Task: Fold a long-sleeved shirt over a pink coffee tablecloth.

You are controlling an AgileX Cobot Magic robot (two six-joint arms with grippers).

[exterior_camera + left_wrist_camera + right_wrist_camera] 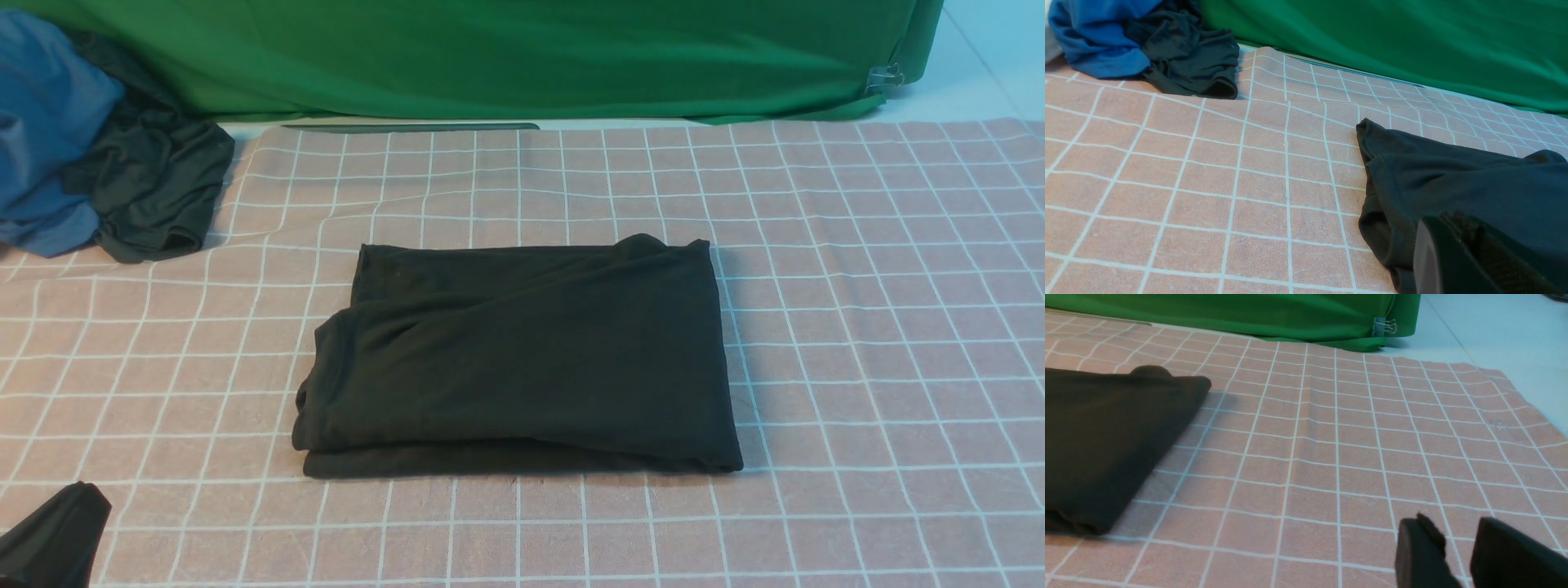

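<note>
— While nothing grips cloth, looks like the folding itself is finished: shirt [522,359] lying as a thick black rectangle, layers stacked, flat on the tablecloth [857,286].

— Agreed. Left gripper [1457,257] pinched fully shut, holding nothing, low over the pink squares with the shirt's bunched edge just ahead of its tip and off toward the middle. Only a dark corner of it visible in the front view.

— And the right gripper [1457,555]? Partly open, a clear gap between the jaws, empty. Shirt well off to its inner side, apart from the fingers [1417,555], bare grid straight ahead.

— So, the step in hand: probably pulling back after the last fold, or a final check.

— Left edge of the stack a bit lumpy, lower layer peeking out along the near side. If tidying is wanted, calls for opening the left jaws first, then a short reach forward to square that edge. Otherwise, just retreat and leave alone.

— No logo or label showing. Folded inside, presumably.
</note>
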